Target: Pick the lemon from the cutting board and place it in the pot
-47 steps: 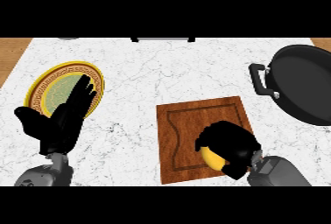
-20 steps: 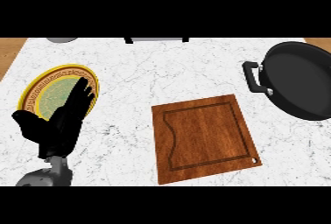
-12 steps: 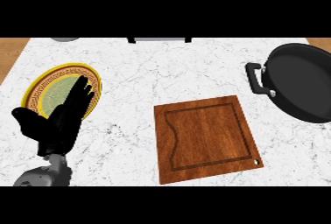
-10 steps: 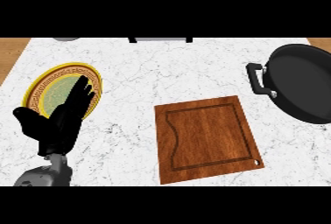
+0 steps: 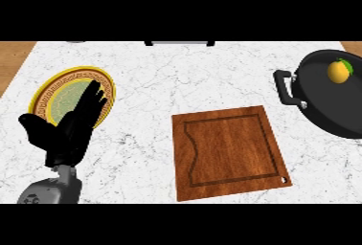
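Marble counter (image 5: pixel 176 76): lemon (image 5: pixel 340 71) in pot (image 5: pixel 332 103), bare cutting board (image 5: pixel 230 151), plate (image 5: pixel 67 95) beneath open, empty left robot hand (image 5: pixel 67 131).

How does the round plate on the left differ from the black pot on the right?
The plate is flat, with a yellow patterned rim and a greenish middle; the pot is plain black and deep. The plate carries nothing, though the robot's open left hand shows partly over it; the pot holds the lemon. The pot has a handle on its side and is cut off by the view's right edge; the plate has none and shows whole. Both are round and stand on the marble counter.
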